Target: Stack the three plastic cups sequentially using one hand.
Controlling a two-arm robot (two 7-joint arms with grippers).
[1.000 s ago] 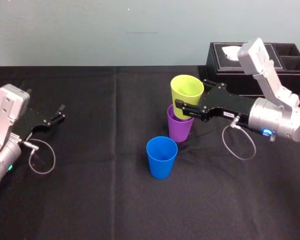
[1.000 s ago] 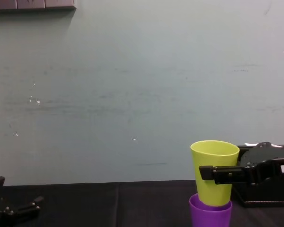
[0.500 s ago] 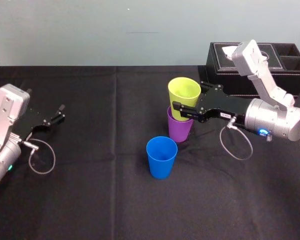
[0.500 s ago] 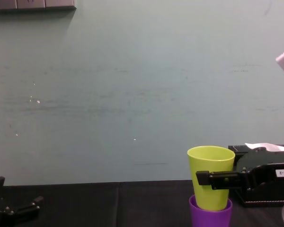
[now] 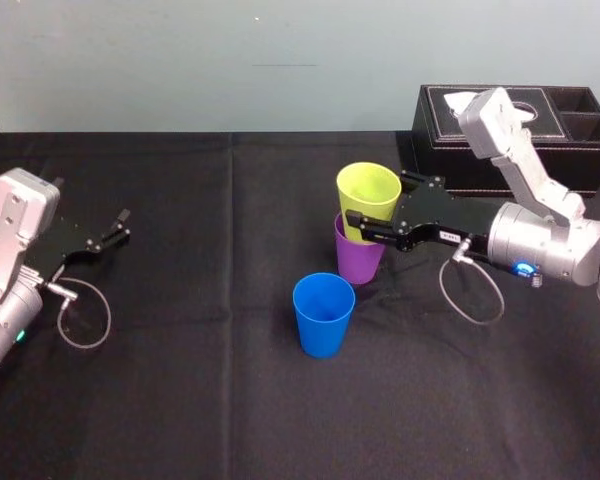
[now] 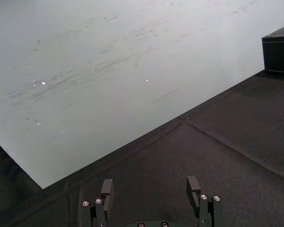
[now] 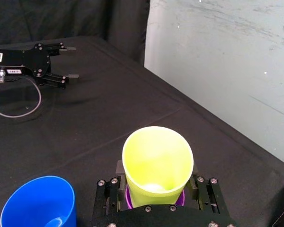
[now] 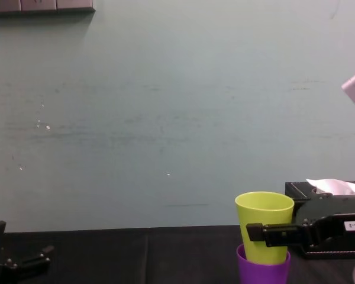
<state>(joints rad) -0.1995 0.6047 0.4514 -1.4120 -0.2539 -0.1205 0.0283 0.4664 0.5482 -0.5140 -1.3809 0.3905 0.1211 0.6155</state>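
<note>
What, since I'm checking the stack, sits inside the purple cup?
The yellow-green cup, nested partway in the purple cup and held by the right gripper. Its base and the purple cup's inside are covered. The left gripper is parked at far left.

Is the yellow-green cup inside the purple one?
Partly: the yellow-green cup, held by the right gripper, has its base inside the purple cup, most above the rim.

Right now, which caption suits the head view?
Right gripper holds yellow-green cup partly nested in purple cup; blue cup stands apart; left gripper idle far left.
</note>
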